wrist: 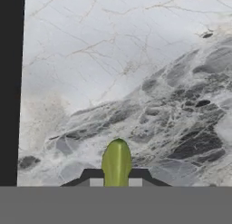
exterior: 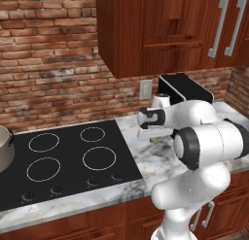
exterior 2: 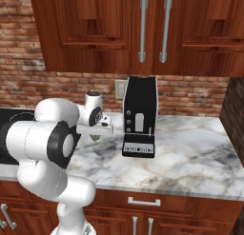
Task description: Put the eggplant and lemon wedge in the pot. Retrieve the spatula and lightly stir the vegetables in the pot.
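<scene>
My gripper [wrist: 116,182] is shut on the lemon wedge [wrist: 116,162], a small yellow-green piece standing up between the two dark fingertips, just above the marble counter [wrist: 136,60]. From the base cameras the wedge shows as a green speck under the hand [exterior: 154,140] [exterior 2: 96,137], right of the cooktop. The beige-grey pot [exterior: 4,149] stands at the far left edge of the left base view, on the cooktop's left side. The eggplant and the spatula are out of view.
A black cooktop [exterior: 73,156] with several ring burners lies left of the hand. A black coffee machine [exterior 2: 139,117] stands close behind and to the right of it. Wooden wall cabinets [exterior 2: 143,29] hang overhead. The counter's front edge [exterior: 97,197] runs below.
</scene>
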